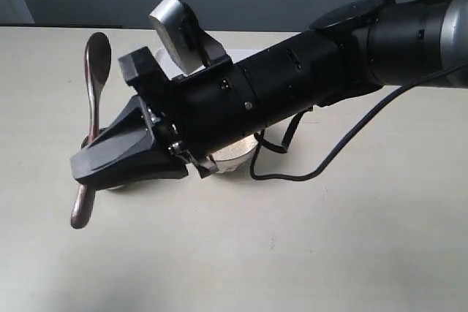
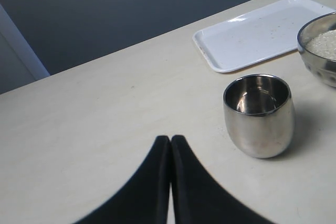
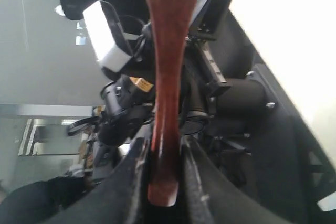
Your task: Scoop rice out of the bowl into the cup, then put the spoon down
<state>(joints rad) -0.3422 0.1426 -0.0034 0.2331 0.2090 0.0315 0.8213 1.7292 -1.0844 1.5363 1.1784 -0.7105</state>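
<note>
The right gripper (image 1: pixel 86 167) fills the foreground, its arm stretched from the right across the middle of the table (image 1: pixel 329 253). Its jaws are clamped on the handle of the wooden spoon (image 1: pixel 92 107), whose head points to the far side. The thin handle could pivot or slip in that narrow pinch and spill any load. The left gripper (image 2: pixel 170 148) waits with its fingers pressed together and empty, near the steel cup (image 2: pixel 258 116), which shows no rice. The bowl (image 2: pixel 315 66) of rice (image 2: pixel 326 43) stands just beside the cup.
</note>
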